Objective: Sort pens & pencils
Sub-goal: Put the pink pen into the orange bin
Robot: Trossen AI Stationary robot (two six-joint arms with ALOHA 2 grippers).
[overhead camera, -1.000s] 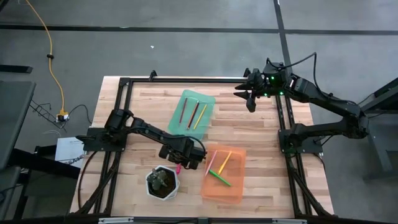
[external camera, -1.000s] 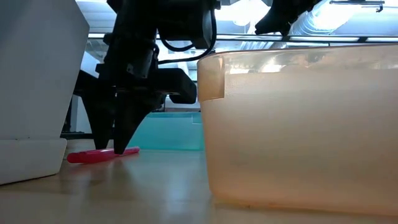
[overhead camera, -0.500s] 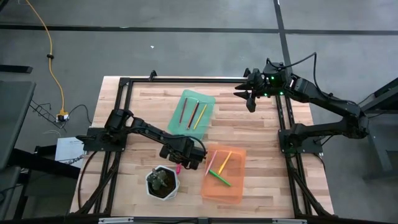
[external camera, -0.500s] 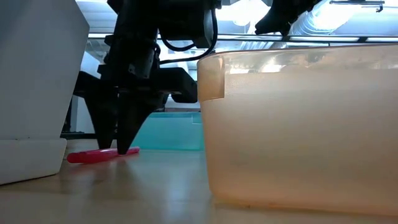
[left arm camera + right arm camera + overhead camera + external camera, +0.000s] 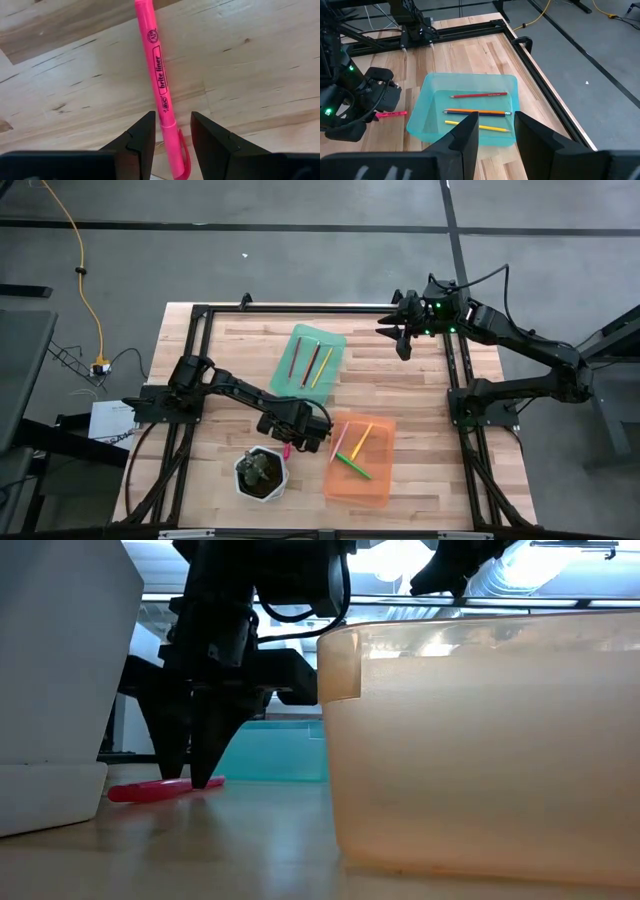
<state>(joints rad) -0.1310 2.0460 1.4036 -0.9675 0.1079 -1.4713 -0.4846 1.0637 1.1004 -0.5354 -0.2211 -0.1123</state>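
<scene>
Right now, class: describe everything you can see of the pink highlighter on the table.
The pink highlighter is a slim, bright pink plastic marker with black "brite liner" print and a clipped cap. It lies flat on the wooden table, outside both trays. The left gripper has its open fingers set either side of it, close to the cap end.

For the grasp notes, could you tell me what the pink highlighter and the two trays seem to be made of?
Pink highlighter: probably smooth plastic, with a glossy barrel, printed lettering and a moulded clip. It lies between the open fingers of the left gripper.
Green tray: translucent plastic; the pencils show through its wall.
Orange tray: likely the same, frosted and light-passing.
</scene>
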